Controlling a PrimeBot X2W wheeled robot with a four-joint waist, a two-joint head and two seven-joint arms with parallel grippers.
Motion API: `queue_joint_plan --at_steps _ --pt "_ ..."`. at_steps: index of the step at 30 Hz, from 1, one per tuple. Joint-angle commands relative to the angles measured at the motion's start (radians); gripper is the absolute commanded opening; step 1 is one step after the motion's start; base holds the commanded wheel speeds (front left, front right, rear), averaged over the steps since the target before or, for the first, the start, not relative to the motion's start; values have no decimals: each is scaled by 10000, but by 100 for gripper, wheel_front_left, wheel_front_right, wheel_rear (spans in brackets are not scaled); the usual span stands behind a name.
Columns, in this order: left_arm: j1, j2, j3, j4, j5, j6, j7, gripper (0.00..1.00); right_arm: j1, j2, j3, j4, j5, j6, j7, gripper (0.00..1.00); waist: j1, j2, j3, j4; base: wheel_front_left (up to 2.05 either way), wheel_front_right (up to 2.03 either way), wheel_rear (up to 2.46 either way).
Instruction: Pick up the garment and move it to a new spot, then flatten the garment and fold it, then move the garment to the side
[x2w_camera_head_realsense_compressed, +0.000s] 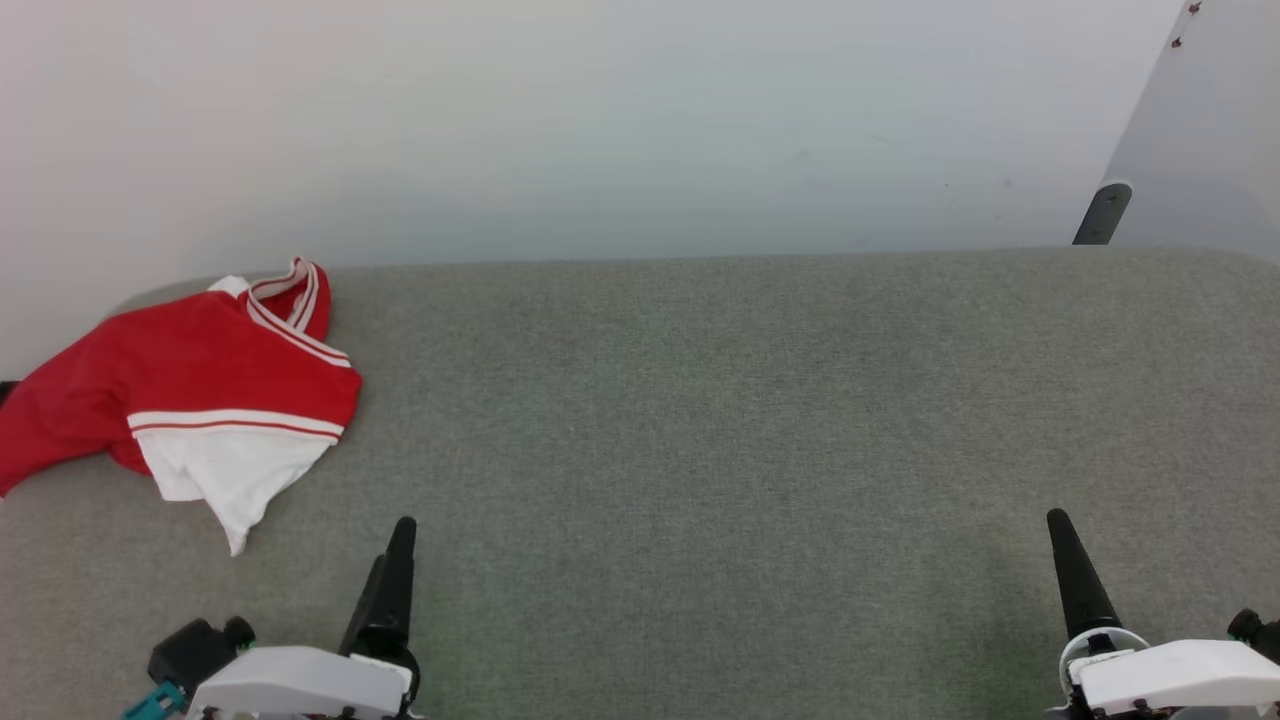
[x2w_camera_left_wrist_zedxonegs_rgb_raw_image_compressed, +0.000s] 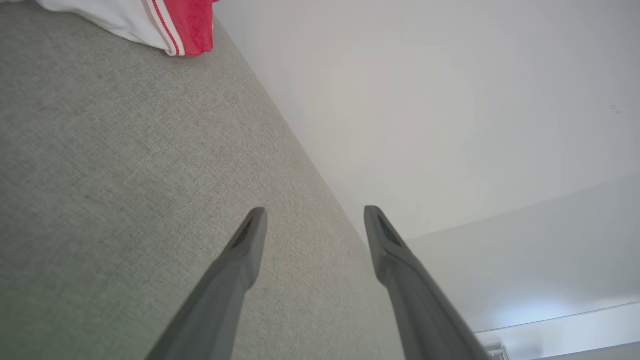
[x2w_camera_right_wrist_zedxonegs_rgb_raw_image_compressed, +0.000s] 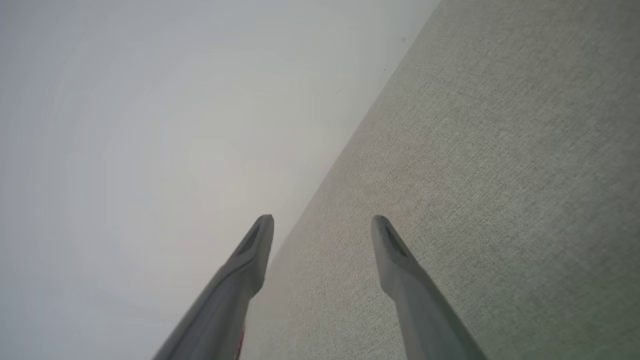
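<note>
The bunched red short-sleeved shirt with white sleeves and striped trim (x2w_camera_head_realsense_compressed: 190, 390) lies at the far left of the grey fabric-covered bench (x2w_camera_head_realsense_compressed: 700, 400). The left gripper (x2w_camera_left_wrist_zedxonegs_rgb_raw_image_compressed: 312, 215) and right gripper (x2w_camera_right_wrist_zedxonegs_rgb_raw_image_compressed: 322, 222) hover near the front edge, jaws spread, probably ready for reaching.

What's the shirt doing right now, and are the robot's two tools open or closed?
garment: rumpled, lying loose on the grey surface, nothing holding it.
left tool: open, empty.
right tool: open, empty.
</note>
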Motion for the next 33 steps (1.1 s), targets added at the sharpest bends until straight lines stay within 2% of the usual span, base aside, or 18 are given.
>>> queue_joint_plan --at_steps 1,9,33 --pt "-168 120 -20 -235 517 35 -102 100 -244 -42 33 -164 -554 4 -115 100 0 0 -9 1 0 0 0" --pt "-34 189 -45 -485 2103 44 -386 100 -251 3 50 -244 -2140 5 -287 100 0 0 -49 -5 0 0 0" --pt "185 179 -65 -926 5265 -371 -1118 100 -247 25 119 -560 -5327 7 -894 100 0 0 -87 29 0 0 0"
